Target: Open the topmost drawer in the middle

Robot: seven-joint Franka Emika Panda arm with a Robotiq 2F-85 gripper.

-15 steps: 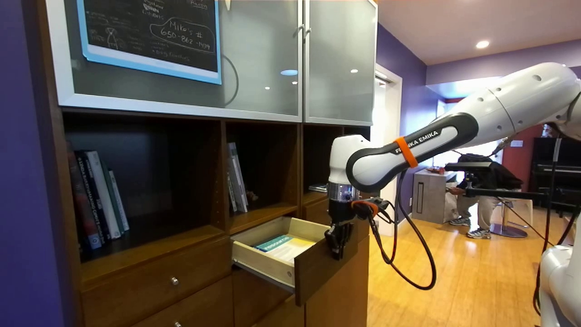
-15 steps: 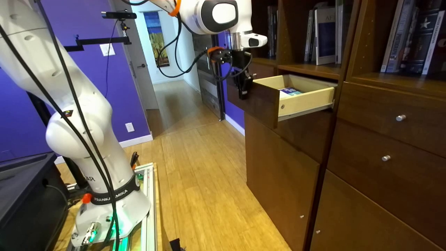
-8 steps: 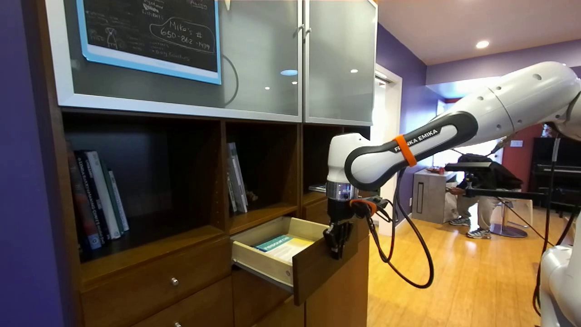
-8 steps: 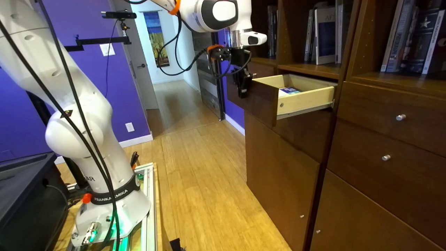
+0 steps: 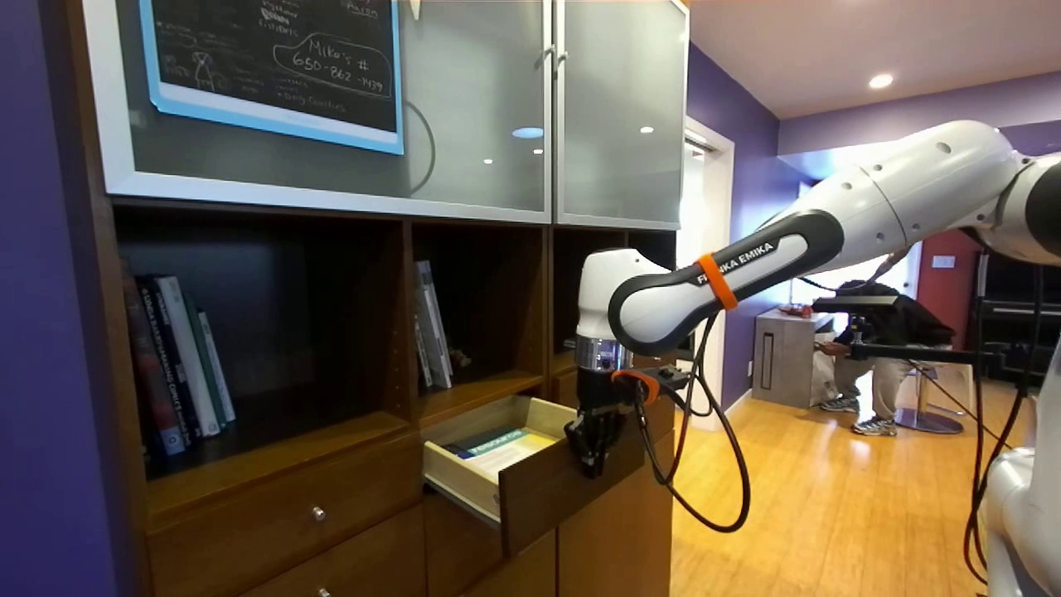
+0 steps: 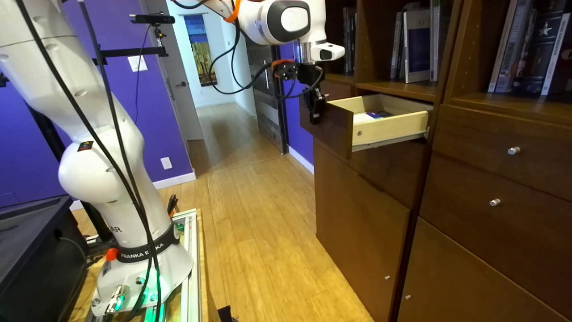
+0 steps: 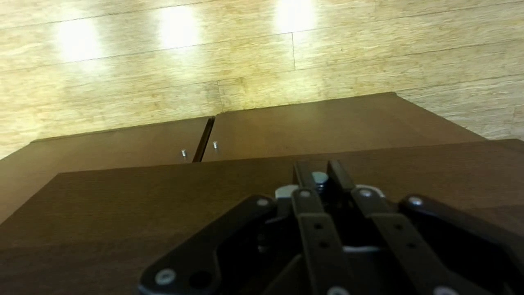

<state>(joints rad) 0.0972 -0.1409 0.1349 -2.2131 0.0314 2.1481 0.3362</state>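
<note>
A: Where is the topmost drawer (image 5: 539, 502)?

B: Lower middle of the frame in an exterior view, pulled well out, a booklet (image 5: 515, 448) inside.

A: And the gripper (image 7: 318, 169)?

B: Its fingers (image 7: 303, 178) are drawn in to the width of the small metal knob (image 7: 321, 178), gripping it right of and below centre in the wrist view.

A: How should it handle?

B: Probably light and stiff, gliding on its metal runner (image 6: 389, 142). The smooth knob could slip, so the best hold is square across its stem, with a straight pull.

A: Edges and room?

B: The drawer front juts past the cabinet doors (image 7: 327, 129) below. Floor (image 6: 254, 214) fills the middle of an exterior view, so there seems room outward. The looped cable (image 5: 747, 489), right of the drawer in the frame, could snag.
</note>
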